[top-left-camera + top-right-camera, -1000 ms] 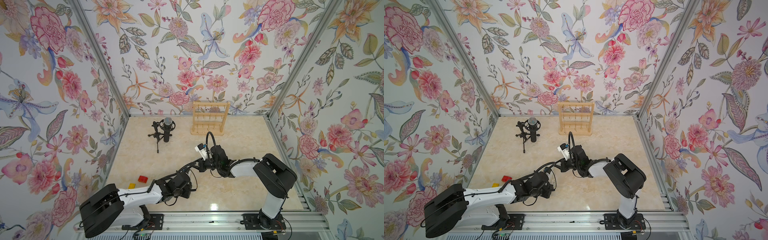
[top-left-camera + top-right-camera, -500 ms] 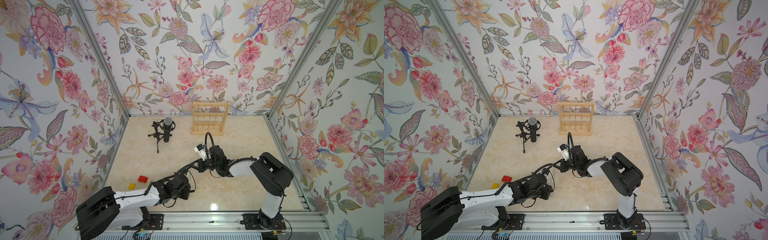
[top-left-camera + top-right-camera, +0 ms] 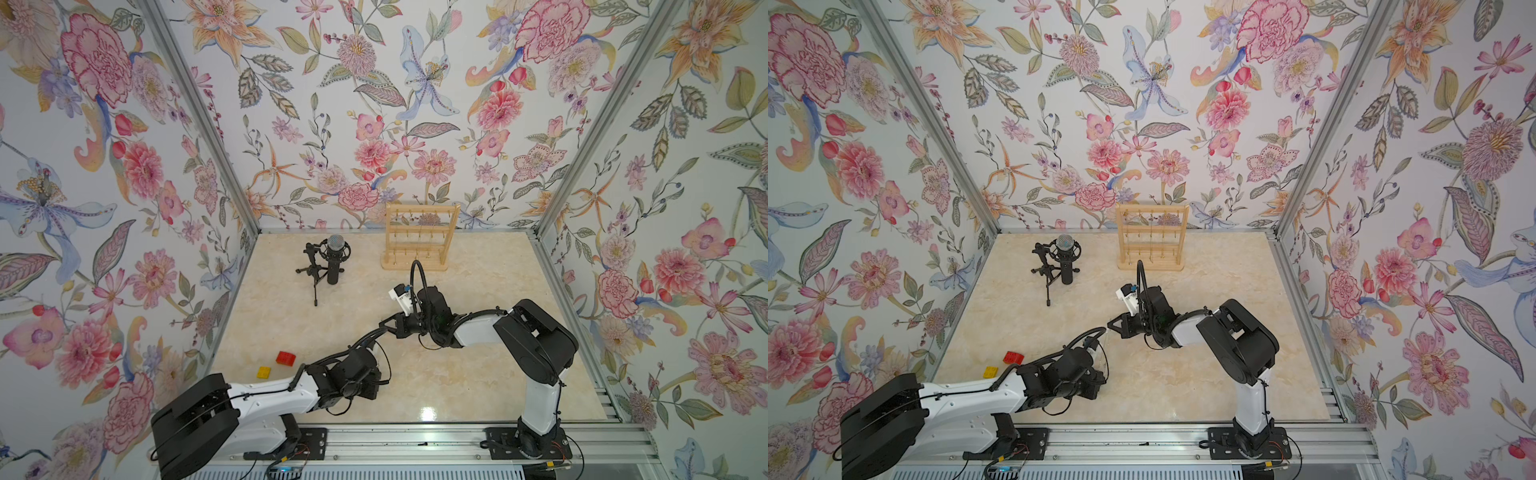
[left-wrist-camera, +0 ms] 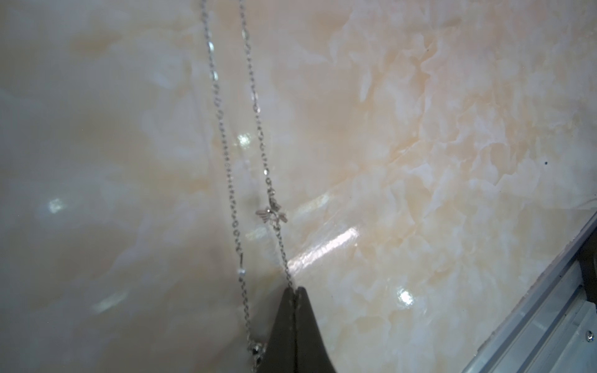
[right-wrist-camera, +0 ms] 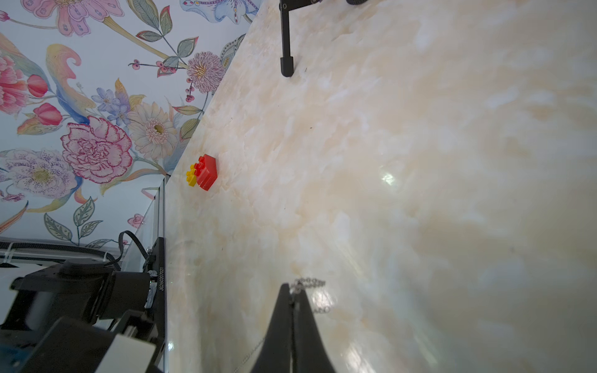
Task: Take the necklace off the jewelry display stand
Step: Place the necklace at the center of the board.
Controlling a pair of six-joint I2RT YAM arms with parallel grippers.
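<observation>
Table (image 3: 498,374) lies open at the right of the frame; mic tripod (image 3: 328,262) and red brick (image 3: 285,358) sit at left. Stand (image 3: 419,239) is upper centre, by the back wall. Necklace (image 4: 272,215) is off it, mid-frame (chain over marble). Left gripper (image 4: 296,289) and right gripper (image 5: 293,287) both pinch it, jaws closed.

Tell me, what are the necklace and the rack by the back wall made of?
The necklace looks like silvery metal: tiny shiny links and a little charm that glints. The jewelry display stand is probably bare wood: pale tan, matte, unpainted posts and bars.
</observation>
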